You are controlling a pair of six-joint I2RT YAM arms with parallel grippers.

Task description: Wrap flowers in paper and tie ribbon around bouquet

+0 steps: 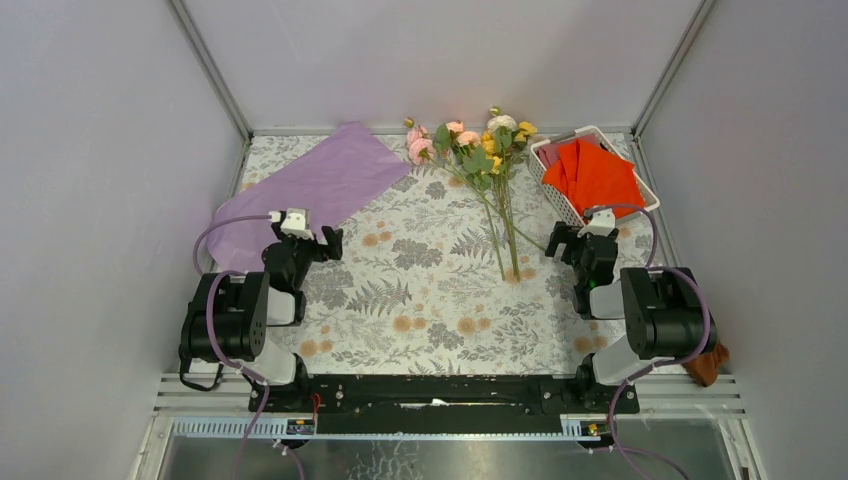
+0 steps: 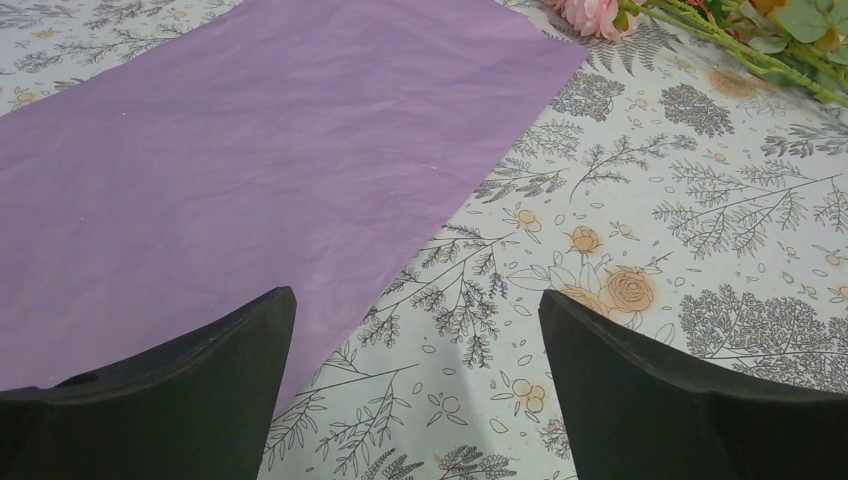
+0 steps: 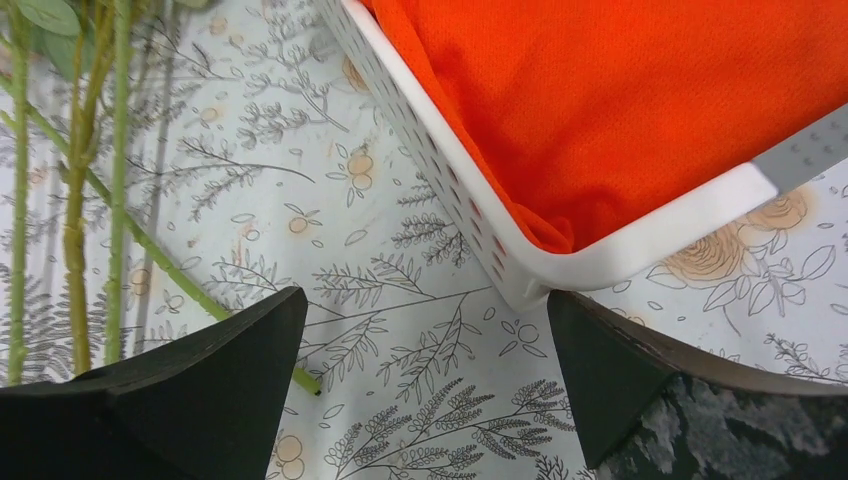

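- Two task things lie well apart, nothing wrapped yet: the flowers rest loose at the far middle of the table, pink, yellow and white blooms away from the arms, thin stems fanning toward the right arm, likely for an easy pick
- The paper lies flat at far left, lilac face up, faintly creased
- No ribbon shows
- The left gripper hangs released and empty by the paper's near edge
- The right gripper, likewise spread and empty, sits between the stems and the white basket of orange cloth

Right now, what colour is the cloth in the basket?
The cloth in the basket is bright orange-red, clearest in the right wrist view.
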